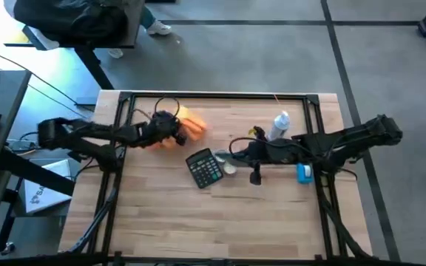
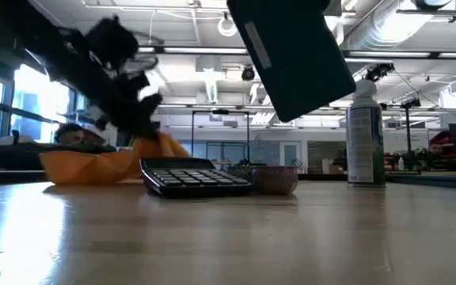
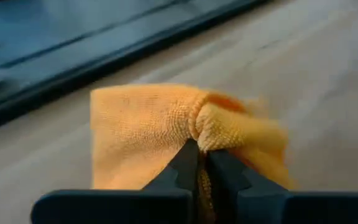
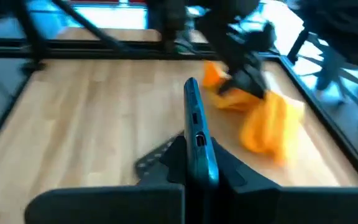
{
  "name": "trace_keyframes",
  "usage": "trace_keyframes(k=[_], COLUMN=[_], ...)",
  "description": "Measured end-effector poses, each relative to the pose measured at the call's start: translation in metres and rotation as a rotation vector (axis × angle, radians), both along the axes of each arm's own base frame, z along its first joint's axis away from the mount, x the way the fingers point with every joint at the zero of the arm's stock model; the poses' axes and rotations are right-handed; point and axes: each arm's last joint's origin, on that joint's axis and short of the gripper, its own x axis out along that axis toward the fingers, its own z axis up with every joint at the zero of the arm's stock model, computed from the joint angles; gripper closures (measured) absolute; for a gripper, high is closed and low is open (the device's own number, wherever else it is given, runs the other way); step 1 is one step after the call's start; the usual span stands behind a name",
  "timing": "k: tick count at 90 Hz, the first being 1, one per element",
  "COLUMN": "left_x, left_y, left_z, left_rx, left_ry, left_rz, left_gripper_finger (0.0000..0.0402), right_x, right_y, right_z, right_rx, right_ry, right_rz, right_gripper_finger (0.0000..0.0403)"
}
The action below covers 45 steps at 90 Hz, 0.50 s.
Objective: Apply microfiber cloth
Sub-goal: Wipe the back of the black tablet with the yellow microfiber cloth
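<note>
microfiber cloth (image 1: 191,124) lies on the far left part of the wooden surface (image 1: 198,214), just left of and beyond the black calculator (image 1: 205,168). left gripper (image 3: 199,155) is pinched tight on a puckered fold of it, so the fabric bunches up around the closed tips. it looks soft, light and limp; it will drape and drag rather than hold a shape, and a pinch on a gathered ridge like this one seems a sound place to hold, though a thin fold could slip free under a firm wipe. right gripper (image 4: 194,168) sits near the centre of the surface, clamped on a thin dark slab held on edge, probably a phone (image 4: 197,134). spray bottle (image 1: 280,124) stands beyond the right arm, and a small blue object (image 1: 304,173) lies close beside that arm.
</note>
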Motion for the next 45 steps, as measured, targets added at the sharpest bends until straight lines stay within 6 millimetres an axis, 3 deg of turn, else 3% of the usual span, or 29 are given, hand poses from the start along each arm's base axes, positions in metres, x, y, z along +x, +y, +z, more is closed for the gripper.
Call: trace_keyframes(k=[19, 45], left_x=[-0.008, -0.011], left_y=[-0.042, -0.103], left_z=[0.035, 0.065], left_rx=[0.056, 0.186], left_ry=[-0.174, -0.389], left_rz=[-0.188, -0.493], left_gripper_finger=[0.0401, 0.0401], right_x=[0.015, 0.045], right_y=[-0.016, -0.027], right_z=[-0.033, -0.037], right_rx=[0.065, 0.062], right_ry=[0.044, -0.122], right_rz=[-0.129, -0.148], right_gripper_finger=[0.0403, 0.0403])
